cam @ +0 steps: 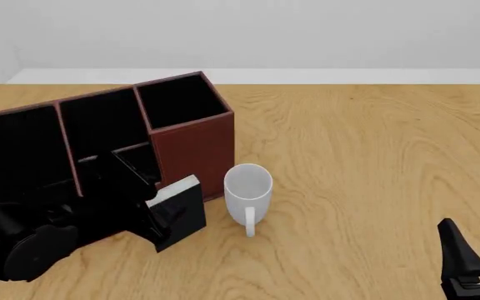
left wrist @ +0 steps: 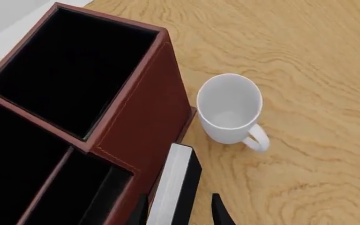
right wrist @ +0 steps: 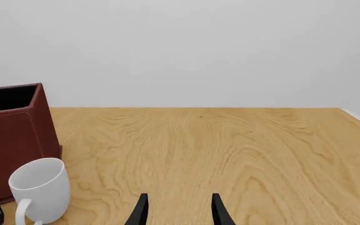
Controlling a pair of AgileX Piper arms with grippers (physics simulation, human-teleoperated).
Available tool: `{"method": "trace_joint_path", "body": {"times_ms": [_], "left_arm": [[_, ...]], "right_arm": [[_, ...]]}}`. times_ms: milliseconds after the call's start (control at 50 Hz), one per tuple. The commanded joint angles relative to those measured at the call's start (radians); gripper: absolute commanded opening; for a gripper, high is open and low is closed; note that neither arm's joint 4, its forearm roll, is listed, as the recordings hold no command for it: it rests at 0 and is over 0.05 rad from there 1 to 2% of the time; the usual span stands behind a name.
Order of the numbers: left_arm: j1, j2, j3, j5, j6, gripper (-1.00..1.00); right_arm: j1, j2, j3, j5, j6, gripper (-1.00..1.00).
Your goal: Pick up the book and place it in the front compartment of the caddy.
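The book (cam: 179, 207), black-covered with white page edges, stands on the table between the open fingers of my left gripper (cam: 162, 220). It sits just in front of the caddy's (cam: 192, 142) tall right-hand compartment, close to the left of the white mug. In the left wrist view the book (left wrist: 175, 180) runs between my fingers (left wrist: 221, 213), beside the caddy's red-brown wall (left wrist: 144, 124), with its low black-lined front compartment (left wrist: 73, 187) alongside. My right gripper (cam: 475, 226) stands open and holds nothing at the near right, far from both.
A white mug (cam: 249, 187) stands upright on the wooden table (cam: 365, 156), right of the book, handle toward me. It also shows in the right wrist view as the mug (right wrist: 39, 190), next to the caddy corner (right wrist: 14, 136).
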Motion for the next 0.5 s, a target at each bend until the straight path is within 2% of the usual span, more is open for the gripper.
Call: {"method": "trace_joint_path", "body": {"times_ms": [20, 500], "left_arm": [[0.013, 0.035, 0.003, -0.024, 0.006, 1.0], [0.032, 0.054, 0.013, -0.043, 0.011, 1.0]], "right_arm": [[0.0, -0.001, -0.002, 0.002, 0.0, 1.0], [0.0, 0.001, 0.001, -0.002, 0.0, 1.0]]}}
